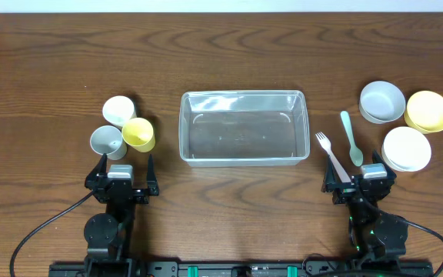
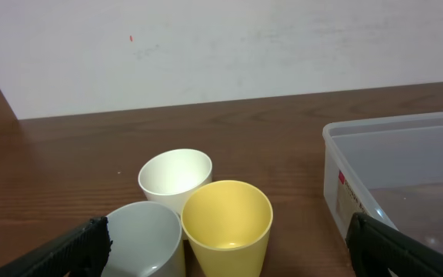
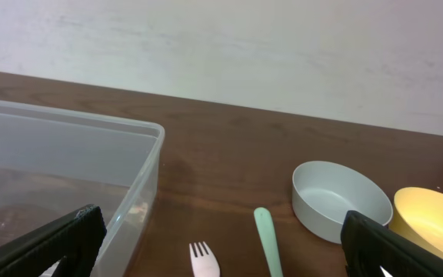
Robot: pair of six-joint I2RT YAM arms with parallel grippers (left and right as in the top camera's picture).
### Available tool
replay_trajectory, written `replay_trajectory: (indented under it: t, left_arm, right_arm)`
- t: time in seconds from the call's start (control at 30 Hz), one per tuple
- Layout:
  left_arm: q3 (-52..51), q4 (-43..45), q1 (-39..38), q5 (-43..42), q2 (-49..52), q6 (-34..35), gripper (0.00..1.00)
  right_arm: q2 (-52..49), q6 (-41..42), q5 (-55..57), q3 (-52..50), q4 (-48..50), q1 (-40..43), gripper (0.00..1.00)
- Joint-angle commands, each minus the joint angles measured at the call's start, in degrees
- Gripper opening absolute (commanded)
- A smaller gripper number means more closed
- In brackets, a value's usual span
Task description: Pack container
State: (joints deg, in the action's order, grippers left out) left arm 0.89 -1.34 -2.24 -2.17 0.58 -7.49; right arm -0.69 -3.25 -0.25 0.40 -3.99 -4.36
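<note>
The clear plastic container (image 1: 243, 128) stands empty at the table's middle; it also shows in the left wrist view (image 2: 394, 173) and the right wrist view (image 3: 68, 165). Left of it stand a white cup (image 1: 118, 110), a yellow cup (image 1: 139, 134) and a grey cup (image 1: 107, 142). Right of it lie a pink fork (image 1: 332, 156) and a green spoon (image 1: 351, 138), then a grey bowl (image 1: 382, 101), a yellow bowl (image 1: 428, 111) and a white bowl (image 1: 406, 148). My left gripper (image 1: 121, 172) is open and empty just in front of the cups. My right gripper (image 1: 358, 178) is open and empty over the fork's handle end.
The wooden table (image 1: 52, 77) runs wide to all sides. A pale wall rises behind its far edge in the wrist views. Black cables trail from both grippers toward the front edge.
</note>
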Motion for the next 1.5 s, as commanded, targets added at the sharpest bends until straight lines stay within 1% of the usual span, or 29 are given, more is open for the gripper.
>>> replay_trajectory:
  t: [0.0, 0.07, 0.2, 0.3, 0.37, 0.47, 0.53, 0.57, 0.6, 0.67, 0.77, 0.83, 0.9, 1.0, 1.13, 1.27, 1.47]
  left_arm:
    - [-0.66, -2.43, 0.35, 1.73, -0.33, 1.22, 0.98]
    - [-0.28, -2.14, 0.35, 1.75, -0.28, 3.26, 0.98]
    - [3.89, -2.89, 0.35, 1.75, 0.94, 10.6, 0.98]
    - [9.84, -4.63, 0.35, 1.79, 5.14, 11.23, 0.98]
    - [14.88, -7.5, 0.35, 1.79, 9.97, 11.26, 0.98]
    - [24.44, -14.38, 0.35, 1.75, 20.04, 11.3, 0.98]
    - [33.35, -21.24, 0.35, 1.73, 28.98, 12.61, 0.98]
    - [36.39, -23.63, 0.35, 1.53, 31.87, 12.74, 0.98]
    - [41.92, -27.91, 0.33, 1.09, 37.07, 12.74, 0.98]
    - [50.01, -34.56, 0.15, 0.37, 44.35, 12.74, 0.98]
    - [64.92, -47.78, -0.2, -1.99, 56.72, 12.72, 0.98]
    - [74.05, -55.93, -0.66, -2.14, 64.24, 12.72, 0.98]
    - [81.11, -61.02, -0.79, -2.14, 70.71, 12.74, 0.98]
    - [84.83, -63.32, -0.79, -2.36, 76.15, 12.74, 0.98]
    - [84.72, -63.43, -0.79, -2.6, 80.67, 12.72, 0.98]
    - [84.7, -64.67, -1.09, -4.57, 85.83, 12.74, 0.98]
    - [84.63, -65.05, -2.73, -4.7, 95.34, 12.74, 0.98]
  right_arm:
    - [0.24, 3.8, -0.02, -0.09, -0.33, -0.57, 0.99]
    - [-0.35, 5.86, 0.02, -0.09, -0.31, -0.55, 0.99]
    - [-3.02, 7.96, -0.13, 1.07, -0.74, -0.52, 0.99]
    - [-7.61, 7.96, -0.24, 5.22, -3.28, -0.52, 0.99]
    - [-11.89, 7.96, -0.24, 9.09, -5.07, -0.52, 0.99]
    - [-21.16, 8.48, -0.83, 17.51, -9.38, -0.52, 0.99]
    - [-28.96, 9.29, -1.64, 25.07, -14.6, -0.52, 0.99]
    - [-31.54, 9.38, -1.75, 27.63, -16.61, -0.52, 0.99]
    - [-36.37, 9.9, -1.73, 32.52, -20.83, -0.5, 0.99]
    - [-43.87, 10.6, -1.73, 40.35, -28.09, -0.2, 0.99]
    - [-56.33, 11.56, -1.75, 53.57, -41.4, 1.14, 0.99]
    - [-63.93, 11.56, -1.75, 61.48, -49.57, 1.9, 0.99]
    - [-71.06, 11.56, -1.75, 68.57, -56.0, 2.27, 0.99]
    - [-77.44, 11.32, -1.73, 73.42, -59.93, 2.27, 0.99]
    - [-82.34, 11.34, -1.68, 73.64, -60.13, 2.32, 0.99]
    - [-85.68, 11.34, -1.68, 73.61, -61.02, 2.32, 0.99]
    - [-88.32, 11.37, -1.7, 73.61, -61.37, 2.32, 0.99]
